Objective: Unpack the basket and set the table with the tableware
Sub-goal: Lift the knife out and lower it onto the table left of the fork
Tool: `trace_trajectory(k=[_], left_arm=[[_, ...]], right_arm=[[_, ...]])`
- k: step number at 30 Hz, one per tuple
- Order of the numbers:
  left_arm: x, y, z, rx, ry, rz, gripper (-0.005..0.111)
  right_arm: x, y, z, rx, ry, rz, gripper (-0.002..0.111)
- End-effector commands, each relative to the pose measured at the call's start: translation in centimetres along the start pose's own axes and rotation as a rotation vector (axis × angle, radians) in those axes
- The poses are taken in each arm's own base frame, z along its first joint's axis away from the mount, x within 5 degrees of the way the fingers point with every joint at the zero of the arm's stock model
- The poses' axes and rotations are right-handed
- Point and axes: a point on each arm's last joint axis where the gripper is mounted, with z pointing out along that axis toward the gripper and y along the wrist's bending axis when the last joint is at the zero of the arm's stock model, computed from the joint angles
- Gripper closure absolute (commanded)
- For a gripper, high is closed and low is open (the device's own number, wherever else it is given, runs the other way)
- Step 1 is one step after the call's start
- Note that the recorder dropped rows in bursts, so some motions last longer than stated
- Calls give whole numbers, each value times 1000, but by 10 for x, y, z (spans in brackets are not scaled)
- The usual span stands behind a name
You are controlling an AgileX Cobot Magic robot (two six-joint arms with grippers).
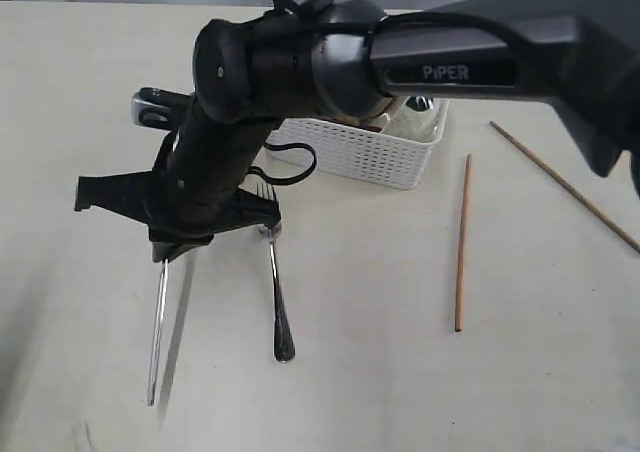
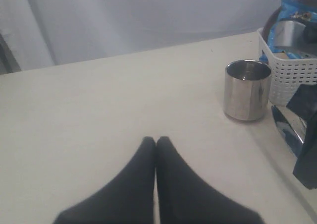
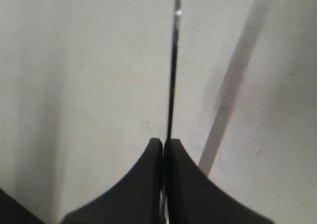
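One knife [image 1: 157, 322] is hanging tilted in the right gripper [image 3: 163, 142], whose fingers are pinching shut on its upper end. Its tip is pointing toward 6 o'clock, close to the table [image 1: 380, 392]; whether it is touching I cannot tell. One fork [image 1: 276, 287] is lying flat at the knife's 3 o'clock, roughly parallel to it and apart. Two chopsticks are lying well clear of the fork: the nearer chopstick [image 1: 462, 242] at its 3 o'clock, the farther chopstick [image 1: 565, 184] slanting away at 2 o'clock toward the view's edge. One basket [image 1: 360, 152] is sitting at the fork's 1 o'clock, with one cup [image 2: 246, 90] standing upright just beside it. The left gripper [image 2: 156, 142] is hovering over the table with its fingers pressed together on nothing. Bare table is lying open at the knife's 9 o'clock and between the fork and the nearer chopstick.
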Motion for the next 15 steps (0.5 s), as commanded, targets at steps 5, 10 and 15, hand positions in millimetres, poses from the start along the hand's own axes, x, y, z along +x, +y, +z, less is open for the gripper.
trace_trajectory(k=[5,10,15], left_arm=[[0,0,0,0,-8,-9,107],[0,0,0,0,-8,-9,107],[0,0,0,0,-8,-9,107]], right_arm=[[-17,-22,6,34,-24,73,109],[-16,-29,20,54,1,52,108],[-16,-30,22,56,4,53,108]])
